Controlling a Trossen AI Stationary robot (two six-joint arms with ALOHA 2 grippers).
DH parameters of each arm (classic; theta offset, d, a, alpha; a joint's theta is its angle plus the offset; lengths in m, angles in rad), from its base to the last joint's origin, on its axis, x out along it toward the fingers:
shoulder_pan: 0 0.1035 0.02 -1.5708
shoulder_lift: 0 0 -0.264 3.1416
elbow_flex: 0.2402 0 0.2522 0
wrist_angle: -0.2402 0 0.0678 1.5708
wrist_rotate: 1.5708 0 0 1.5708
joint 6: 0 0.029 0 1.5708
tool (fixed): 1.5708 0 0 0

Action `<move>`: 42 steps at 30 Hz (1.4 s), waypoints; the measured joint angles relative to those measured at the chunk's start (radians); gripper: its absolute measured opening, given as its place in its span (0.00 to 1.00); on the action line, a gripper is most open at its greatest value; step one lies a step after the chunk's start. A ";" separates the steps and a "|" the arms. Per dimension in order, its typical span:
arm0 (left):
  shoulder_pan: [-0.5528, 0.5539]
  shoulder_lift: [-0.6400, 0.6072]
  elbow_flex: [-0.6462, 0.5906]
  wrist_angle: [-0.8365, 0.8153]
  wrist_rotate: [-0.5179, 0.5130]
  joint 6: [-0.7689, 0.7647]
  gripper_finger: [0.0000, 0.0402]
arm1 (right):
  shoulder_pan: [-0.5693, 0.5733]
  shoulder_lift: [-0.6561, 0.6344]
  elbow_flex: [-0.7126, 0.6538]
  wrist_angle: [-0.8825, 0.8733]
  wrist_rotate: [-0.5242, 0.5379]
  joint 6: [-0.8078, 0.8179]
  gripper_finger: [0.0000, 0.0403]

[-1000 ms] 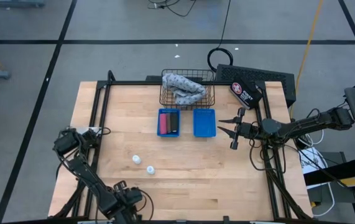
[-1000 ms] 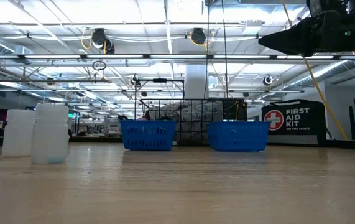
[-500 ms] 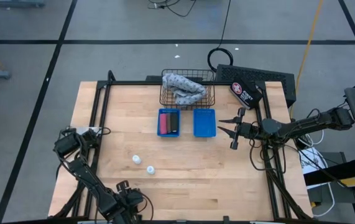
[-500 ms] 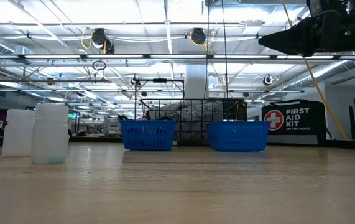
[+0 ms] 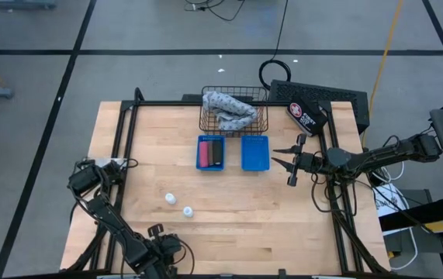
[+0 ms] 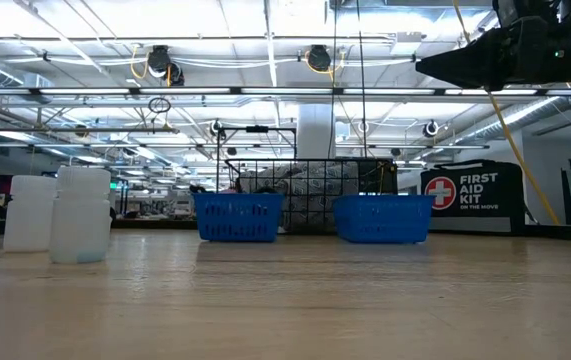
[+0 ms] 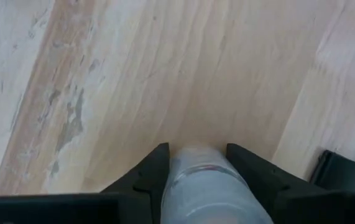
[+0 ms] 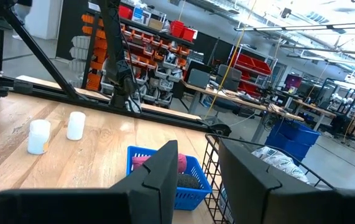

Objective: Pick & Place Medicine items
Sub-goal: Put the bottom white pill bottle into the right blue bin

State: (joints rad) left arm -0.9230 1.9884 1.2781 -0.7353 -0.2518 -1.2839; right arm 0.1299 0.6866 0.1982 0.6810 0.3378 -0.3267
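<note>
Here, left blue basket (image 5: 210, 152) holding pink and black pieces, right blue basket (image 5: 254, 153) bare, left end effector (image 7: 197, 163) clamping a white bottle (image 7: 207, 186), right end effector (image 5: 282, 161) partly open.

Two white bottles (image 5: 178, 204) stand on the bench (image 5: 283, 209); right end effector (image 5: 281, 160) hovers, fingers partly open, beside the blue bins (image 5: 233, 153).

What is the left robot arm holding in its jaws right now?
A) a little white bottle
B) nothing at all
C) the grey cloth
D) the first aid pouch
A. The left wrist view shows a small white bottle sitting between the jaws of the left gripper, low over the wooden table.
</note>
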 joint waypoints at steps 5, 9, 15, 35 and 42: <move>0.032 -0.001 0.001 0.001 0.024 0.047 0.37 | 0.000 0.000 0.000 0.000 0.000 0.000 0.26; 0.116 -0.001 0.001 -0.006 0.086 0.248 0.38 | 0.000 0.000 0.000 0.000 0.000 0.000 0.26; 0.269 -0.001 0.000 0.012 0.097 0.579 0.35 | 0.000 0.000 0.000 0.001 0.000 0.008 0.26; 0.679 0.007 -0.001 0.407 0.166 1.059 0.35 | 0.000 0.000 0.000 0.018 -0.003 0.026 0.26; 0.755 0.006 -0.001 0.411 0.297 0.957 0.36 | 0.000 0.000 0.000 0.018 -0.003 0.030 0.26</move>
State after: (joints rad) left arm -0.1675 1.9942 1.2774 -0.3244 0.0450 -0.3270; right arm 0.1303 0.6865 0.1982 0.6991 0.3351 -0.2966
